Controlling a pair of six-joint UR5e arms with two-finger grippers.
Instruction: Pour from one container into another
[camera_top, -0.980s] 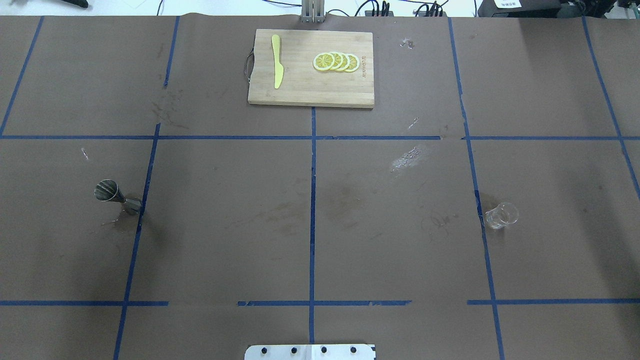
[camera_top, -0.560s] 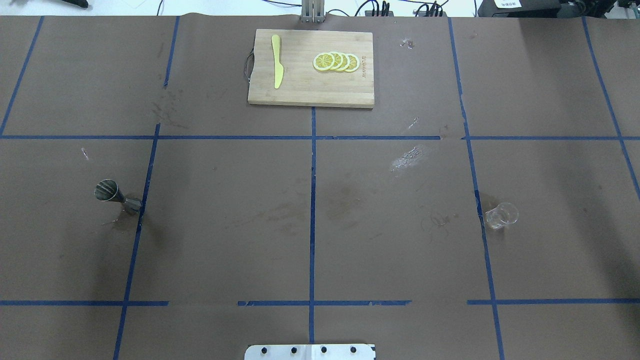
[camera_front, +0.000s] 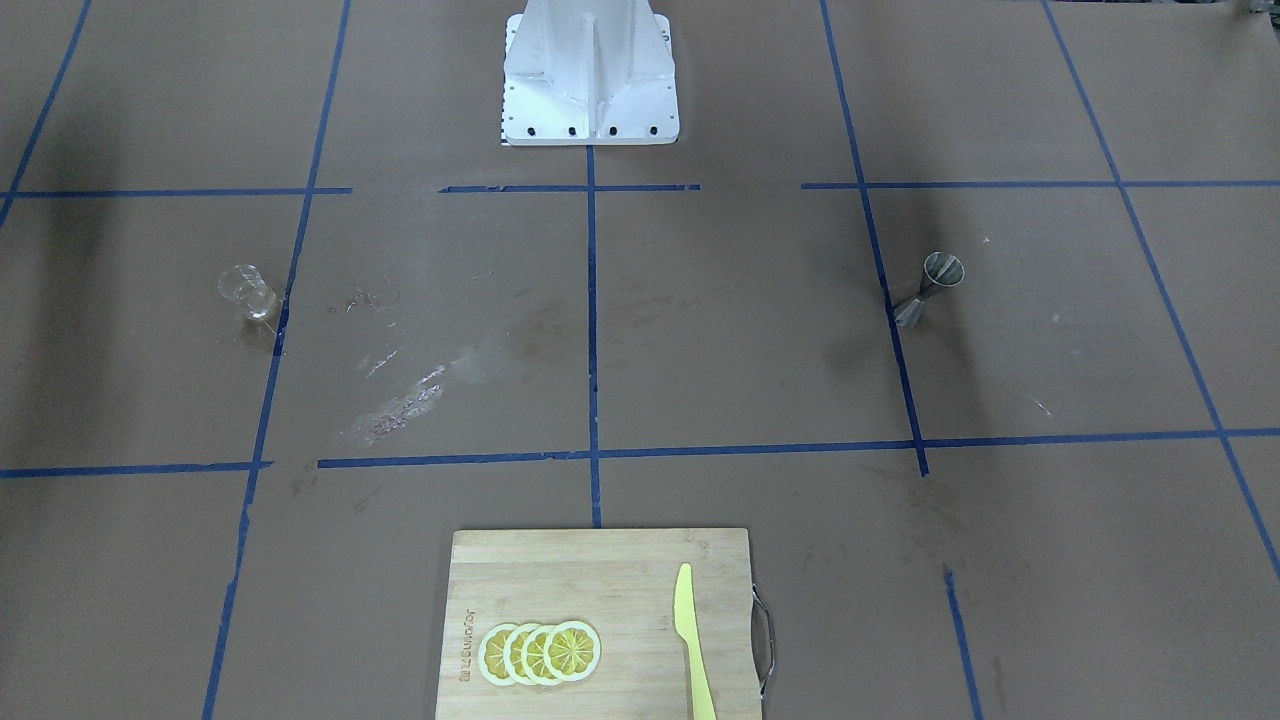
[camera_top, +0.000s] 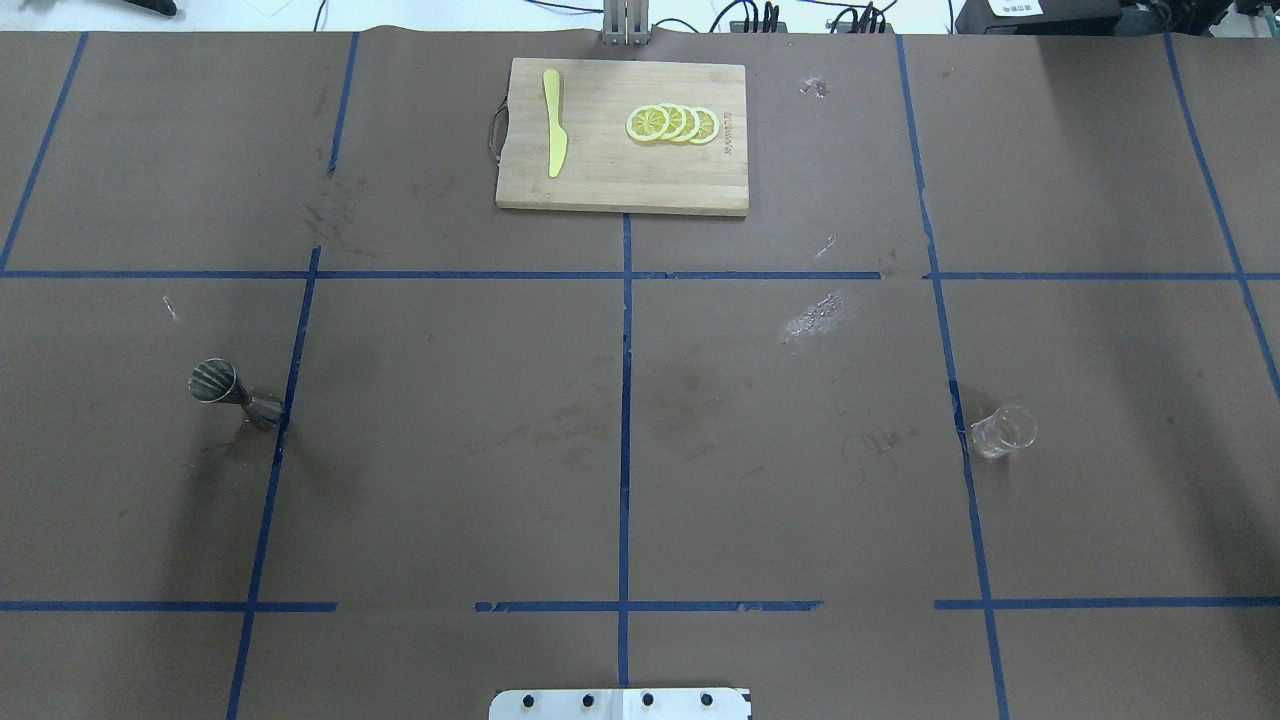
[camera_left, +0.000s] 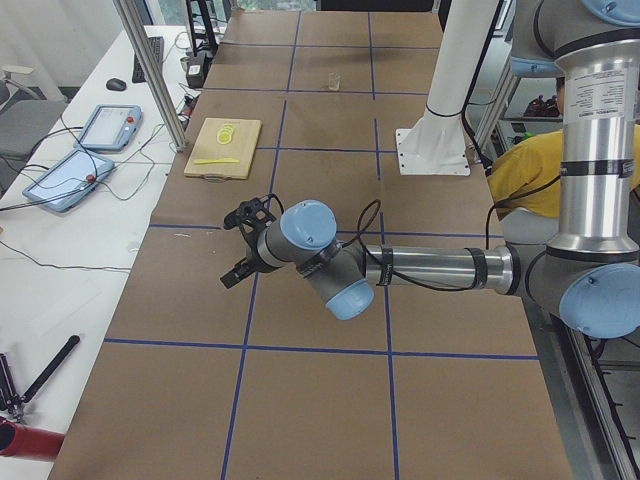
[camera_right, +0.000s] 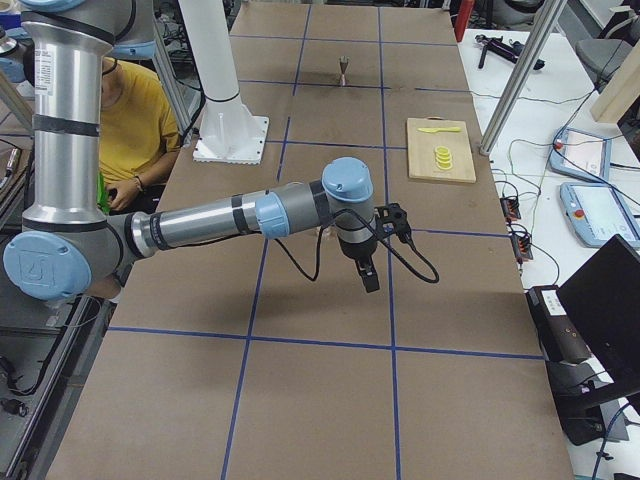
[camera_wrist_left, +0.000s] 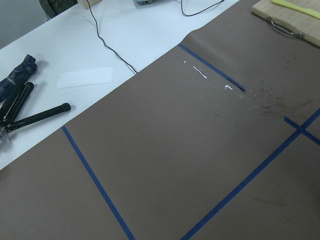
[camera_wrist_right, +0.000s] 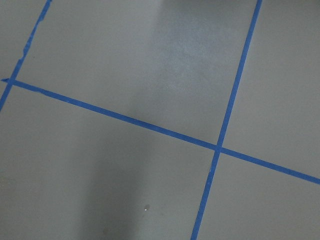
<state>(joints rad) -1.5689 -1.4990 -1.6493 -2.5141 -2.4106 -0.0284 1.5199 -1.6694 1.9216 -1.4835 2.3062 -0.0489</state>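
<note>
The clear glass cup (camera_top: 1003, 431) (camera_front: 247, 291) stands upright on the brown paper on my right side, beside a blue tape line. The steel jigger (camera_top: 235, 393) (camera_front: 930, 288) stands upright on my left side, also at a tape line, and shows far off in the exterior right view (camera_right: 344, 68). Neither gripper reaches the overhead or front-facing views. The left gripper (camera_left: 236, 276) hangs above the table's left end, and the right gripper (camera_right: 367, 279) above the right end. Both are wide open. The right wrist view shows only taped paper; the left one also shows a folded tripod and a corner of the cutting board.
A wooden cutting board (camera_top: 620, 185) with lemon slices (camera_top: 672, 124) and a yellow knife (camera_top: 553, 135) lies at the far middle edge. The robot's white base (camera_front: 590, 70) is at the near edge. A person in a yellow shirt (camera_right: 135, 120) sits behind the robot.
The cup and the jigger stand where they were. Only the faint shadows on the paper near the jigger have shifted a little.
</note>
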